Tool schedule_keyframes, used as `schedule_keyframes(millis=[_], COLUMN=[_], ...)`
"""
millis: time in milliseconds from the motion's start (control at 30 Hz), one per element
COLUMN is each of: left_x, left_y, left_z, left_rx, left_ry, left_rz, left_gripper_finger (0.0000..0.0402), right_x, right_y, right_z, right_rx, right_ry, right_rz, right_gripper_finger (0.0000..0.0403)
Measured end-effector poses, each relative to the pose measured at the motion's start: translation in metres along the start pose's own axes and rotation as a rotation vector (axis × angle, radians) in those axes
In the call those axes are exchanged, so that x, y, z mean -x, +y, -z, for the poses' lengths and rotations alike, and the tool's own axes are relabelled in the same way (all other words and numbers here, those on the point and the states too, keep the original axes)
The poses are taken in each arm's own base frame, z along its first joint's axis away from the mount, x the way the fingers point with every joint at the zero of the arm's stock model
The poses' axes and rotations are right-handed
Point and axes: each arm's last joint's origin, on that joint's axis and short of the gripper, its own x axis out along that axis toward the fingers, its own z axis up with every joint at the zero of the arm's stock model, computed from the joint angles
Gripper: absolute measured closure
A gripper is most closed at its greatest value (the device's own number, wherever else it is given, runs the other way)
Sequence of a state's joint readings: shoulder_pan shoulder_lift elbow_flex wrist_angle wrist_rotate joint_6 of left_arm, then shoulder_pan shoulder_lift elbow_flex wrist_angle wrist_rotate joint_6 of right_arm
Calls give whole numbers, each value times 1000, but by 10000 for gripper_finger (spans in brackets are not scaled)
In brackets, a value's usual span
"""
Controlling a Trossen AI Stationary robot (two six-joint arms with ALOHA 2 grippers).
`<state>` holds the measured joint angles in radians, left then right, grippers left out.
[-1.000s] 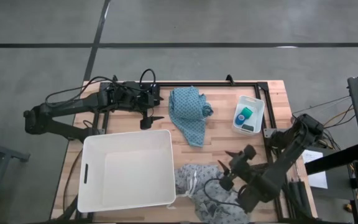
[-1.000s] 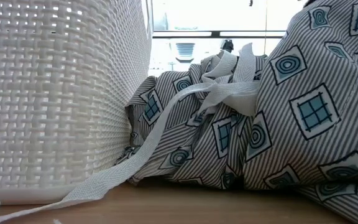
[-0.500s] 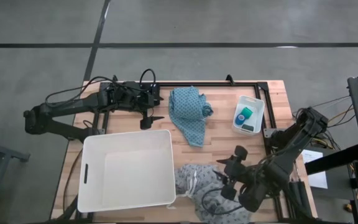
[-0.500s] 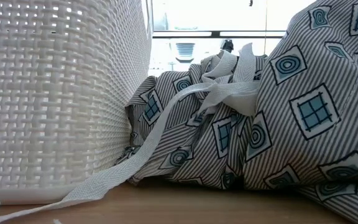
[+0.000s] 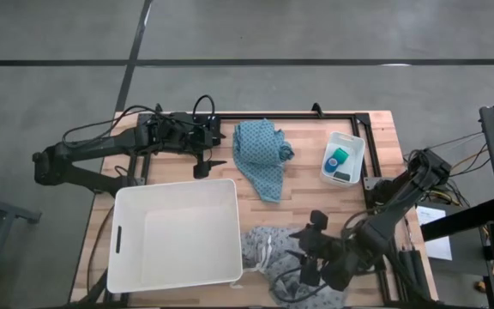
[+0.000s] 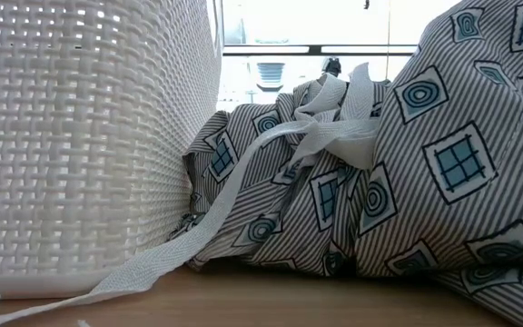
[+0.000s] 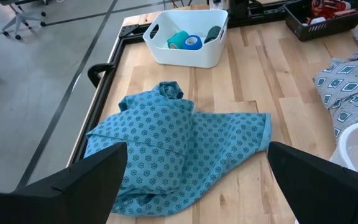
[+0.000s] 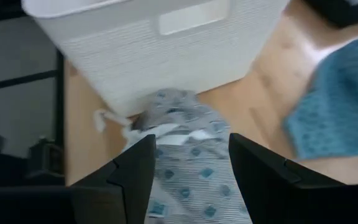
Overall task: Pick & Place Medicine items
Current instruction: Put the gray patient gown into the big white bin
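My right end effector hangs open over the grey patterned cloth, so I judge grasping it comes next.

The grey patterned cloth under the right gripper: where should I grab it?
Take the grey patterned cloth at its raised bunch beside the white basket, coming straight down. The right gripper hangs open above it, and the bunched folds give the fingers something to pinch.

Grey concrete floor crossed by dark lines surrounds the wooden table.
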<state>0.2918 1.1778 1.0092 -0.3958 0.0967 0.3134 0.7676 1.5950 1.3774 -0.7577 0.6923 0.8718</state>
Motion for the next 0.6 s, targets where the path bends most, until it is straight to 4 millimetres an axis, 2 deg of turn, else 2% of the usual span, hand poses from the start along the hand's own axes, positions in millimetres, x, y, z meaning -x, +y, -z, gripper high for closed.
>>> schedule_keyframes(millis=[100,333,500,600], left_x=[0,0,0,0], left_y=[0,0,0,0], left_z=[0,0,0,0], left_rx=[0,0,0,0], left_ry=[0,0,1,1], left_rz=[0,0,0,0], left_gripper_finger=[9,9,9,9], right_x=[-10,-30,-36,-40], right_y=[4,12,22,24], right_z=[3,16,15,18], right_rx=[-25,-3,-188,-227], right_ry=[23,48,39,46], right_rz=[-41,0,-55,-54], right_gripper_finger=[196,190,185,163])
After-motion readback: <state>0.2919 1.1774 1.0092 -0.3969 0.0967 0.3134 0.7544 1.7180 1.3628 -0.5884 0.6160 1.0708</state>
